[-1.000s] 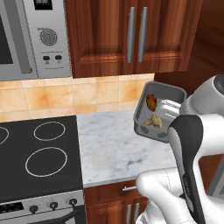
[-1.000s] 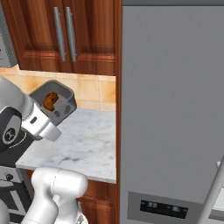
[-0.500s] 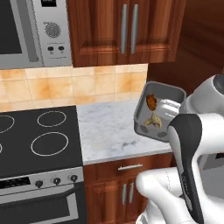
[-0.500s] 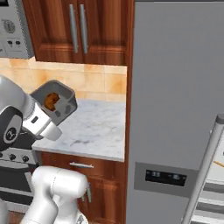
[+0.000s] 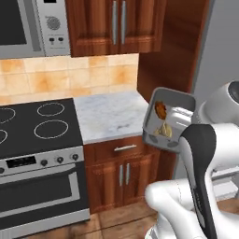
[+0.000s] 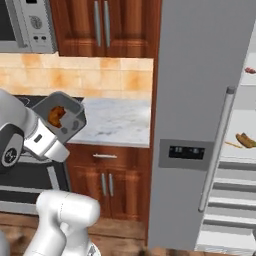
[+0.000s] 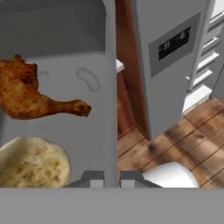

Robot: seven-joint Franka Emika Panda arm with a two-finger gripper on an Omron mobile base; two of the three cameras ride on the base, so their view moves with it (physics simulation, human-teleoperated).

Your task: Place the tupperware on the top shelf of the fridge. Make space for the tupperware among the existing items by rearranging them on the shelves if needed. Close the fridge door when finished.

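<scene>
Backing off from the table [image 5: 109, 114], the base has carried both rear cameras with it: cabinet fronts [image 5: 122, 172] under the marble and a strip of wooden floor now show, and on the right the fridge [image 6: 200, 100] has slid in with its display panel [image 6: 186, 152] and bar handle [image 6: 216, 150]. Against the arm, the tub [image 5: 168, 119] sits as it did, tilted steeply with its open side toward the left camera.

From where I stand the hand [image 7: 112, 178] is clenched on the tub's rim, one finger inside the wall and one outside; the white wrist hides it in both rear views. A chicken leg [image 7: 33, 94] and a pale flat round of bread [image 7: 30, 164] lie against the grey bottom, the bread cut off at the edge of the hand view.

Beyond the fridge handle the white interior is only a sliver. A shelf [image 6: 240, 127] carries what looks like a bunch of brownish bananas and a thin stick [image 6: 231, 145]; something red [image 6: 250, 70] higher up is too cropped to name. Grey slatted drawer fronts [image 6: 232, 192] run off the frame.
</scene>
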